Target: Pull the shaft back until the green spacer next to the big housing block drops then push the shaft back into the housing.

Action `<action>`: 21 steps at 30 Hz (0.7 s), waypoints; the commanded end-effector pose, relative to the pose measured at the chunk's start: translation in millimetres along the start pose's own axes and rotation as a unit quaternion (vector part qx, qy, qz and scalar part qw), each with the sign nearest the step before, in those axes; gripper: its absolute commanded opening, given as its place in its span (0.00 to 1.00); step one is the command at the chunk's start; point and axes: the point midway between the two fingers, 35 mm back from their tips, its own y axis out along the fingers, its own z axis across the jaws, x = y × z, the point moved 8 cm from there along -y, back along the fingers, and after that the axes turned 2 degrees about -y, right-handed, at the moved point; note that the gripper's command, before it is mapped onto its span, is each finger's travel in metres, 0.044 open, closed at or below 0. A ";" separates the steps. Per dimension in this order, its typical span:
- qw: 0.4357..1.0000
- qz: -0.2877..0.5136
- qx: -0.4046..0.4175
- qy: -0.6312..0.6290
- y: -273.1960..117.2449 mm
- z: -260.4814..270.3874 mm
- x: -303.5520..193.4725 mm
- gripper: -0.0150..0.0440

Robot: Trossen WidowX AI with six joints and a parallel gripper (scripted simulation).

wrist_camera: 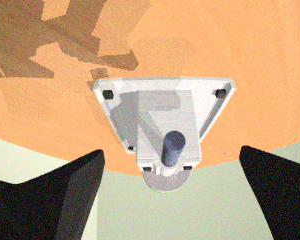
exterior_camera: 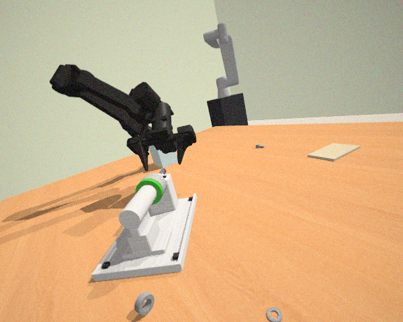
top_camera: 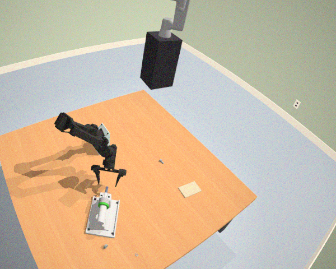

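Note:
My gripper [top_camera: 107, 185] [exterior_camera: 163, 166] [wrist_camera: 175, 155] is open and empty, just behind and above the shaft's free end, one finger on either side of it in the wrist view. The blue-grey shaft [top_camera: 106, 189] [exterior_camera: 162, 171] [wrist_camera: 174, 142] sticks out of the white end bracket [exterior_camera: 166, 202] [wrist_camera: 180, 120]. The green spacer [top_camera: 106, 206] [exterior_camera: 160, 194] sits between the white cylindrical housing [top_camera: 102, 213] [exterior_camera: 136, 206] and the pale grey spacers [top_camera: 105, 199] [wrist_camera: 166, 182], not lying on the table. Whether the shaft is fully inside the housing is hidden.
The white base plate [top_camera: 113, 218] [exterior_camera: 139, 271] [wrist_camera: 165, 83] carries the fixture. Two grey rings [exterior_camera: 144, 303] [exterior_camera: 274, 314] lie in front of it. A pale flat block [top_camera: 189, 189] [exterior_camera: 334, 151] and a small bolt [top_camera: 161, 161] [exterior_camera: 259, 146] lie to the right. A light board [top_camera: 104, 130] stands behind my arm.

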 end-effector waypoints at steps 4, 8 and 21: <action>1.000 0.002 -0.001 0.001 11.6 -0.5 -2.2 1.00; 1.000 0.002 -0.001 0.001 18.2 -0.2 -2.2 1.00; 1.000 0.004 0.001 0.000 32.1 1.0 -1.7 1.00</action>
